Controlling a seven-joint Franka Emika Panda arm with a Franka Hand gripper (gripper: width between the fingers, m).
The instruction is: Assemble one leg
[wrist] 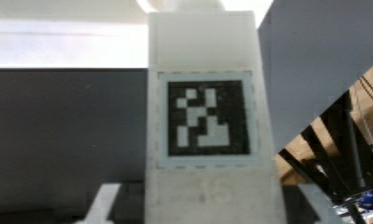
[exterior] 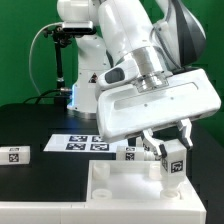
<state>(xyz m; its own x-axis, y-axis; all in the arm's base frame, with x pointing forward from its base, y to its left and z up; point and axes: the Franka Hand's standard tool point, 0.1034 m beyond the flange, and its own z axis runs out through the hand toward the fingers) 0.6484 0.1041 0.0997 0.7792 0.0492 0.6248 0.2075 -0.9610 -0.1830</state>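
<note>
My gripper [exterior: 168,148] is shut on a white leg [exterior: 173,162] with a black-and-white tag and holds it upright, just above the right part of the large white panel [exterior: 100,180] at the front. In the wrist view the held leg [wrist: 204,110] fills the middle, tag facing the camera, between my fingers [wrist: 122,196] of the gripper [wrist: 204,208]. A second leg [exterior: 128,152] lies on the table just behind the panel. A third leg [exterior: 15,154] lies at the exterior view's left.
The marker board [exterior: 84,143] lies flat on the black table behind the panel. The arm's white base and a black stand [exterior: 64,60] rise at the back, in front of a green wall.
</note>
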